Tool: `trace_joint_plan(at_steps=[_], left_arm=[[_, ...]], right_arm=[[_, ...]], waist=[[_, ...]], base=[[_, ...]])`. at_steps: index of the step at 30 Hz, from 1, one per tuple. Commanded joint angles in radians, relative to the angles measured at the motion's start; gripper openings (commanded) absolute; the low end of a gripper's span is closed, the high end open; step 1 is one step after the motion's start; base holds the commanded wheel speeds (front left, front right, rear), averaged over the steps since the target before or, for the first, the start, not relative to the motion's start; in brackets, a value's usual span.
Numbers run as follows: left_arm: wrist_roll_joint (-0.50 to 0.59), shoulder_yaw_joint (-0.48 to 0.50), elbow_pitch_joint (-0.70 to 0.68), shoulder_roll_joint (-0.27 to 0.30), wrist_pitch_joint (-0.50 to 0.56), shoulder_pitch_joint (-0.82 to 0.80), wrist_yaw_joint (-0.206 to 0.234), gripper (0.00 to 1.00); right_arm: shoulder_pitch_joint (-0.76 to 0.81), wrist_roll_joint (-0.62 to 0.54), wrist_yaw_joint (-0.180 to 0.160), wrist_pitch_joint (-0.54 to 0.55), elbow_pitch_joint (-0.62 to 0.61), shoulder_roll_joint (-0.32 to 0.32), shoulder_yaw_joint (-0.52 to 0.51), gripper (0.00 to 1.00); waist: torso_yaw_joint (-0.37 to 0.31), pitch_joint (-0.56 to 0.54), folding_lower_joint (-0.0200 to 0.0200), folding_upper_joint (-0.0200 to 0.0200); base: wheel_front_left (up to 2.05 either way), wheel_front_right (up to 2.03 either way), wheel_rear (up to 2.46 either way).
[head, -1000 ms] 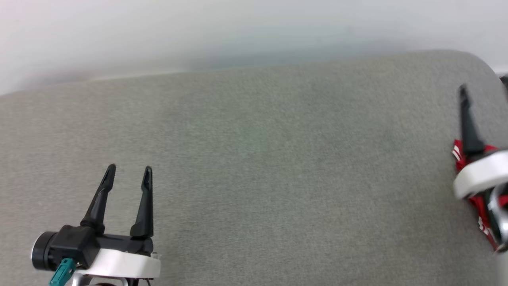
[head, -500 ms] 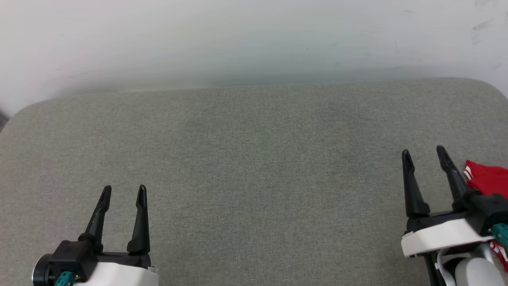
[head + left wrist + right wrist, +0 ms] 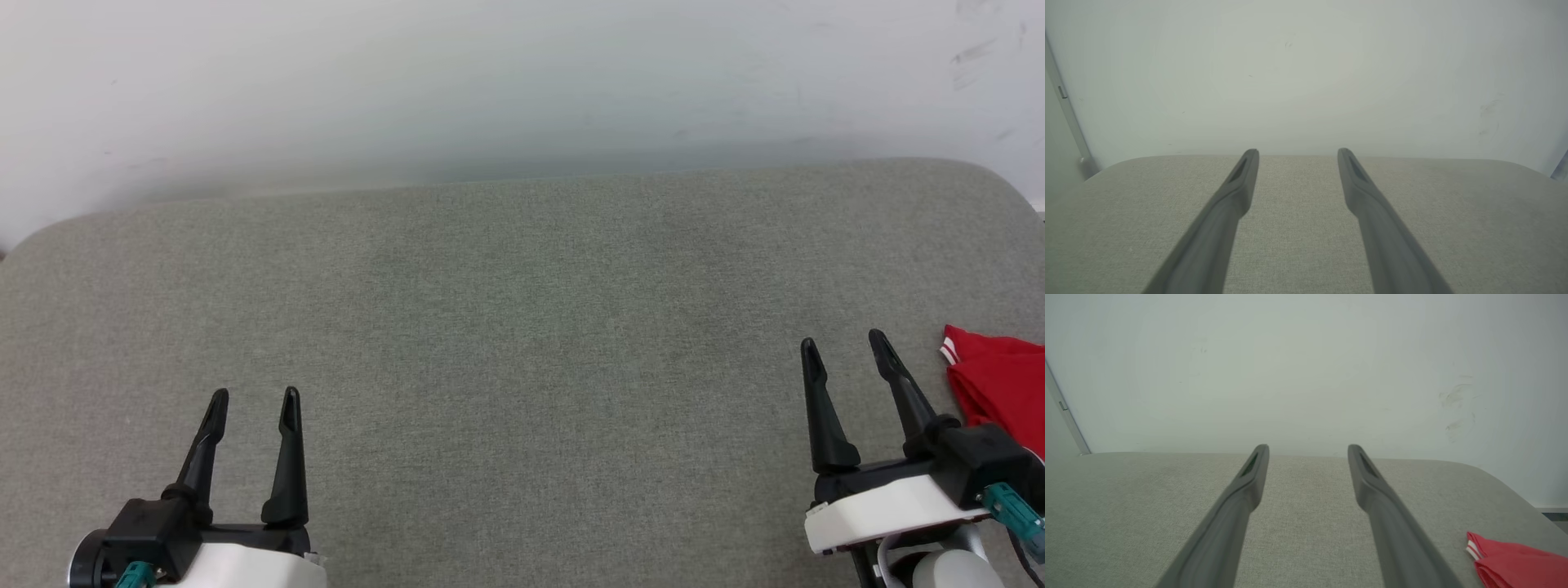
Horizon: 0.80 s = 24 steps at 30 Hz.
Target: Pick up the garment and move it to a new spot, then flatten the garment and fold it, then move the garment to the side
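Head view: grey fabric-topped desk [image 3: 522,327] with rounded far corners, set against a pale wall [image 3: 522,82]; faint scuff marks on the wall at upper right.

Left tool [image 3: 254,395] at lower left, fingers pointing up the view; jaws apart, nothing between them; bare desk fabric shows in the gap. Right tool [image 3: 842,340] at lower right, fingers leaning slightly leftward; jaws likewise apart and gripping nothing; a teal connector [image 3: 1012,508] sits on its dark body.

Garment [image 3: 1000,384]: red cloth lying on the desk at the right edge of the view, just beside the right tool's outer finger but apart from it; a short white-and-red striped trim [image 3: 949,353] shows at its far-left corner; the rest runs out of view, so its full shape and fold cannot be told.

Left wrist view: left tool [image 3: 1297,152] spread wide over the desk [image 3: 1474,212]; tips reach toward the desk's far edge and the wall [image 3: 1306,73].

Right wrist view: right tool [image 3: 1308,447] spread wide, empty; garment [image 3: 1515,559] in the lower right corner, resting on the desk [image 3: 1126,506], well clear of both fingers; striped trim [image 3: 1472,549] at its left end; smudges on the wall [image 3: 1453,400] above it.
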Motion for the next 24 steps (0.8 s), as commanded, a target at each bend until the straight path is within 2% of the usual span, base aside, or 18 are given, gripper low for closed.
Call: trace_joint_plan(at_steps=[1,23,24], left_arm=[[-0.002,0.002,0.002,-0.003,-0.002,0.01,-0.001,1.0],[-0.014,-0.002,0.021,-0.005,-0.002,0.002,-0.001,1.0],[-0.012,-0.004,0.023,-0.005,0.0,0.003,0.0,0.0]], right_arm=[[0.011,0.008,-0.001,-0.006,0.002,0.005,0.0,1.0],[0.009,0.023,-0.001,-0.011,0.009,0.005,0.015,1.0],[0.001,0.02,0.0,-0.006,0.01,0.0,0.015,0.0]], waist=[[-0.002,0.0,0.0001,0.0],[-0.005,-0.003,0.0001,0.0],[-0.005,-0.003,0.0001,0.0]], base=[[0.0,0.0,0.0],[0.0,0.0,0.0],[0.0,0.0,0.0]])
